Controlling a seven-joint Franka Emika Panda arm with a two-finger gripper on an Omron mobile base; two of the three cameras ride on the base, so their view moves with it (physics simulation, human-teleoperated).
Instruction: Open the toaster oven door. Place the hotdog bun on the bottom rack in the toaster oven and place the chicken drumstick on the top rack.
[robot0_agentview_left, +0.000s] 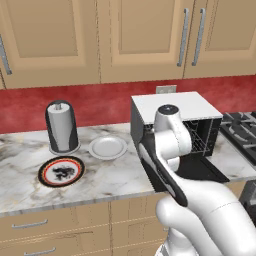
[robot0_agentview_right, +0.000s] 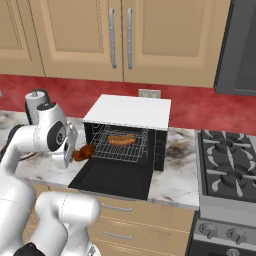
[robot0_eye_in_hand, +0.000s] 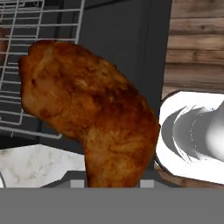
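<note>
The toaster oven (robot0_agentview_right: 127, 112) stands on the counter, black with a white top. Its door (robot0_agentview_right: 112, 180) lies folded down flat in front. Inside, the hotdog bun (robot0_agentview_right: 121, 140) rests on a wire rack (robot0_agentview_right: 117, 150) that looks like the lower one; I cannot tell the two racks apart for sure. My gripper (robot0_agentview_right: 76, 153) is shut on the chicken drumstick (robot0_agentview_right: 85, 152), holding it just left of the oven's opening above the door's left edge. In the hand view the drumstick (robot0_eye_in_hand: 87, 118) stands up large between the fingers, with a rack's grid (robot0_eye_in_hand: 26, 65) behind it at upper left.
A paper towel holder (robot0_agentview_left: 61, 127), a white plate (robot0_agentview_left: 107, 147) and a dark patterned plate (robot0_agentview_left: 61, 171) sit on the marble counter left of the oven (robot0_agentview_left: 175, 106). A gas stove (robot0_agentview_right: 230, 155) adjoins on the right. Wall cabinets hang above.
</note>
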